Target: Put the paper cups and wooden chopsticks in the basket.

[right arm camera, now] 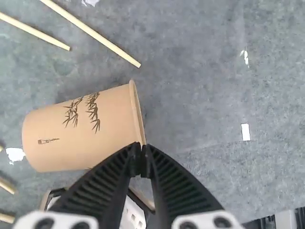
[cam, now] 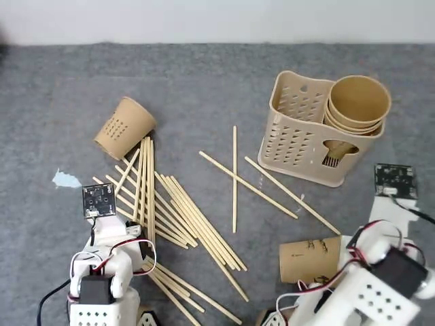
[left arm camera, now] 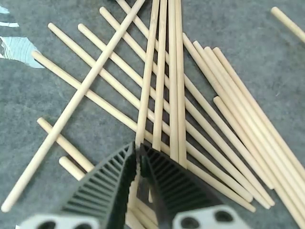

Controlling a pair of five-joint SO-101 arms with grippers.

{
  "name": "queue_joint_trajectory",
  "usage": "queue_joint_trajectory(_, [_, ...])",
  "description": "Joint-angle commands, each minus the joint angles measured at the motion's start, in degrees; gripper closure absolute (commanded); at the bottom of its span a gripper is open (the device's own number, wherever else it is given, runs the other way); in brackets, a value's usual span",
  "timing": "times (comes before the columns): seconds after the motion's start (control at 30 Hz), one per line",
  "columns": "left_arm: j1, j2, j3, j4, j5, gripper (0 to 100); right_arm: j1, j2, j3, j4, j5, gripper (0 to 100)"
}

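The beige slotted basket stands at the back right, with a stack of paper cups in one compartment. One paper cup lies on its side at the left. Another paper cup lies at the front right, its rim pinched in my right gripper. Several wooden chopsticks lie scattered across the middle. My left gripper hangs shut just above the pile's near end, at the tip of one stick.
A grey mat covers the table. A small pale blue scrap lies at the left. The left arm's wrist and the right arm's wrist reach in at the front. A white tape mark is on the mat.
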Motion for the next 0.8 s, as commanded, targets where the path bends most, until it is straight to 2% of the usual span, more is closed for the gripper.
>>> queue_joint_trajectory(0.0, [-0.35,-0.70,-0.57,0.35,-0.44,98,0.22,-0.48,1.93,-2.59,-1.23,97.5])
queue_joint_trajectory(0.23, [-0.35,-0.70,-0.57,0.35,-0.44,98,0.22,4.53,4.48,-3.91,-1.41,80.2])
queue_joint_trajectory(0.47, [-0.35,-0.70,-0.57,0.35,-0.44,98,0.04,9.54,3.78,-4.26,-1.49,80.1])
queue_joint_trajectory(0.63, [-0.35,-0.70,-0.57,0.35,-0.44,98,-3.38,14.73,2.73,-4.00,-1.58,80.1])
queue_joint_trajectory(0.77, [-0.35,-0.70,-0.57,0.35,-0.44,98,-6.99,18.77,1.32,-3.74,-4.84,80.2])
